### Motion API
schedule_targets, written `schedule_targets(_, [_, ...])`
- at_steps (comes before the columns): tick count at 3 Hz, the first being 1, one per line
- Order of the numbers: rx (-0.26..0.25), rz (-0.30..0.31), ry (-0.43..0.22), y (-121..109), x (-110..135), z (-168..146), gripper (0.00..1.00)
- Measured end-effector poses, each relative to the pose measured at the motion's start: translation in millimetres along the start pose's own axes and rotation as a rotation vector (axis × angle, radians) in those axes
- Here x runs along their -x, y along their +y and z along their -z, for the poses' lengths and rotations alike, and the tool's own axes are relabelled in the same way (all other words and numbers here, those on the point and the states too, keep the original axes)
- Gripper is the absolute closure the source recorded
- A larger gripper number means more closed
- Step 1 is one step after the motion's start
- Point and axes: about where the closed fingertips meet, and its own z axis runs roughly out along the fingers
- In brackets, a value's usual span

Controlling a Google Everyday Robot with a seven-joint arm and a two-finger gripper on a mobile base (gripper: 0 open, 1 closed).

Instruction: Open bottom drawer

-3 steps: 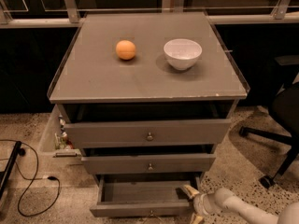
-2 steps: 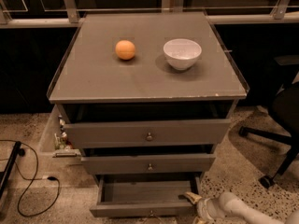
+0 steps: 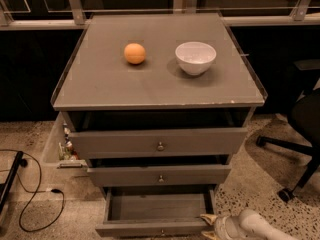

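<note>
The claw (image 3: 209,227) sits low, fingers spread and holding nothing. The bottom drawer (image 3: 150,228) (pulled well out) lies just to its left.

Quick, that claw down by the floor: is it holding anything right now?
Gripper: low at the right front corner of the pulled-out bottom drawer; partly open, holding nothing.

Grey table (image 3: 150,91) and grey bottom drawer (image 3: 145,229); an orange ball (image 3: 135,53) and a white bowl (image 3: 195,57) on top; the cream-white pincer (image 3: 209,226) sits at the drawer's right front corner, over beige floor (image 3: 250,184) speckled dark
</note>
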Motion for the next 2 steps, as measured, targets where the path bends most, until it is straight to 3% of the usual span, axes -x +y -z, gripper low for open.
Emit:
schedule_targets(1, [0.000, 0.000, 0.000, -2, 2, 3, 0.89])
schedule_targets(2, [0.000, 0.024, 0.014, 12, -1, 12, 1.00])
